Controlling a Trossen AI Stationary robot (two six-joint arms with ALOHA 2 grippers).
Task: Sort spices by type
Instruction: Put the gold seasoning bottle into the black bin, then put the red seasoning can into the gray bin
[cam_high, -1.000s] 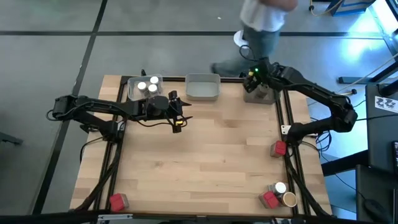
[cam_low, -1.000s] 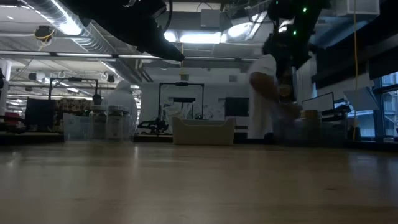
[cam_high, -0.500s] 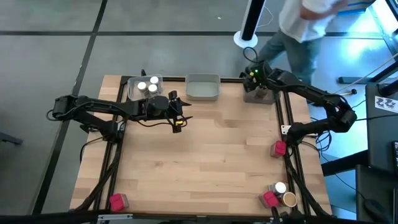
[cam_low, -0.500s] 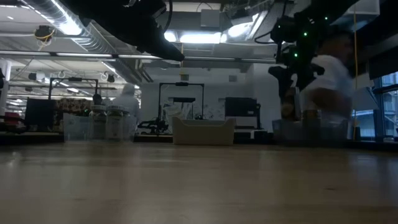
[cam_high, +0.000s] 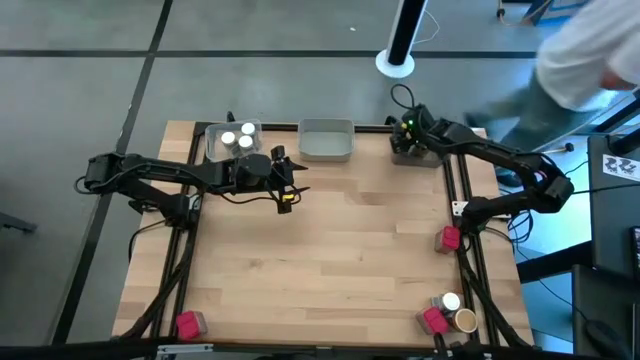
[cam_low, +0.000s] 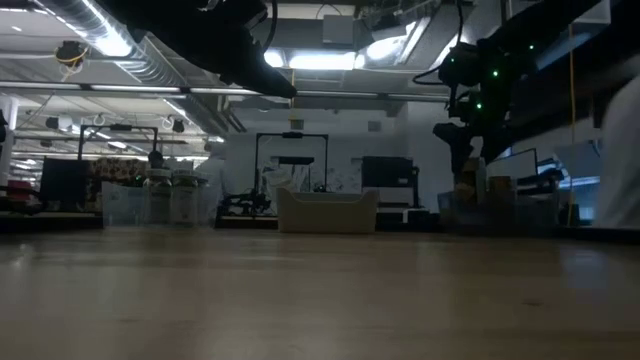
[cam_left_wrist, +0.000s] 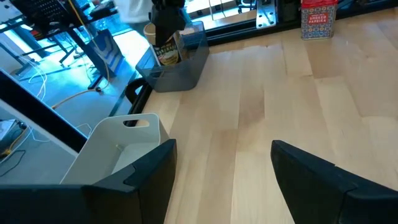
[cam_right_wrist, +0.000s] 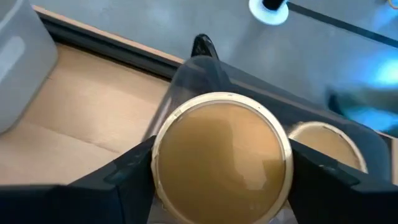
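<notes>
My right gripper is shut on a tan-brown jar over the dark tray at the table's far right corner. A second tan-lidded jar stands in that tray beside it. My left gripper hangs open with nothing between its fingers, near the clear tray that holds white-capped jars. Red packets, a white-capped jar and a tan jar stand on the table. My right gripper pinches the tan-brown jar by its round side, just below the lid, one finger on either side. The fingers come slanting down from above. The jar stays upright, lid up, inside the tray's walls; whether its base touches the tray floor is hidden.
A pale tray sits at the far edge between the two others. A person walks on the floor beyond the table's far right corner. The middle of the wooden tabletop holds nothing.
My right gripper has sunk with the tan-brown jar toward the dark tray and has rolled a little. The person beyond the far edge has walked off to the right.
</notes>
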